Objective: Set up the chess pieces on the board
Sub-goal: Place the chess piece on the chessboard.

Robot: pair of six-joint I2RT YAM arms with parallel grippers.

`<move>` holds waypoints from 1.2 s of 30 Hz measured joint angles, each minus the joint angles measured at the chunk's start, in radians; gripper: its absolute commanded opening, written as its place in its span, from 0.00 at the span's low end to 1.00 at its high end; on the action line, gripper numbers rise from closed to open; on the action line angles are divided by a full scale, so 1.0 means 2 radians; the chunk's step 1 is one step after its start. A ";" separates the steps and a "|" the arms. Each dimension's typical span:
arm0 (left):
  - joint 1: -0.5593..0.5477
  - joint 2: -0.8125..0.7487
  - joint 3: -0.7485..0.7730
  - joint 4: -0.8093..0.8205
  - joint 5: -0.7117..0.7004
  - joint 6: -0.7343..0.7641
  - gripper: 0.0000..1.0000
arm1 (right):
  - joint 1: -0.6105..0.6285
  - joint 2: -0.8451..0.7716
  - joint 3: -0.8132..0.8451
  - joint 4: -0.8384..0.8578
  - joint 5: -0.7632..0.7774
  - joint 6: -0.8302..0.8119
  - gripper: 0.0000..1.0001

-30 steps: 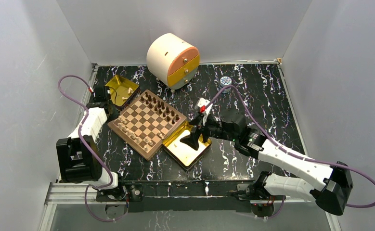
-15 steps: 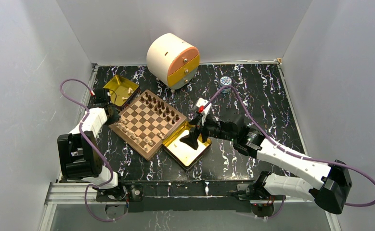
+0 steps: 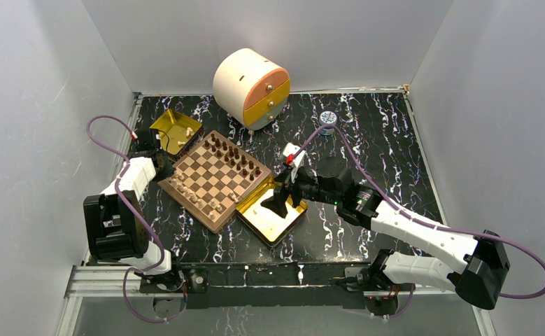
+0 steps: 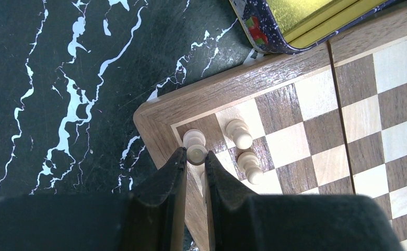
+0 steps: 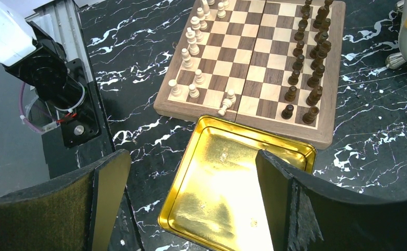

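So the left gripper [image 4: 195, 155] is pinched shut on the head of a light tan piece [image 4: 193, 139] that stands upright on the chessboard's [image 4: 232, 84] corner square, directly below its fingers, while the right gripper [image 5: 190, 156] hangs wide open over the gold tin [image 5: 258, 133], holding nothing.

board [image 5: 253, 57] brown-tan checked; tin [image 5: 227, 178] gold; table [image 3: 395, 140] black, white-veined; cabinet [image 3: 245, 80] cream, orange, yellow

The checkered wooden board [image 3: 214, 179] lay angled. Dark pieces [image 3: 236, 157] lined its 1 o'clock edge and light pieces [image 3: 194, 197] its 7 o'clock edge. A light pawn [image 4: 196, 152] stood near the 9 o'clock corner, and another light piece [image 5: 223, 109] lay tipped.
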State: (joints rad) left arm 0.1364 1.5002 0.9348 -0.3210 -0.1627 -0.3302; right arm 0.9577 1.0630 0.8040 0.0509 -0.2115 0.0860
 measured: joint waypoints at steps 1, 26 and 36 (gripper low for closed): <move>0.000 0.000 0.000 0.000 0.001 -0.001 0.00 | 0.000 0.000 0.000 0.000 0.000 0.000 0.99; 0.002 0.001 0.000 -0.002 0.011 -0.005 0.18 | 0.000 0.003 0.000 0.001 0.000 -0.002 0.99; 0.002 0.009 0.023 -0.033 0.010 -0.004 0.25 | 0.000 0.010 0.000 0.002 -0.002 -0.002 0.99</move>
State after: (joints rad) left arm 0.1413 1.5185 0.9813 -0.3870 -0.1425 -0.3389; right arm 0.9577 1.0821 0.8043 0.0547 -0.2157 0.0818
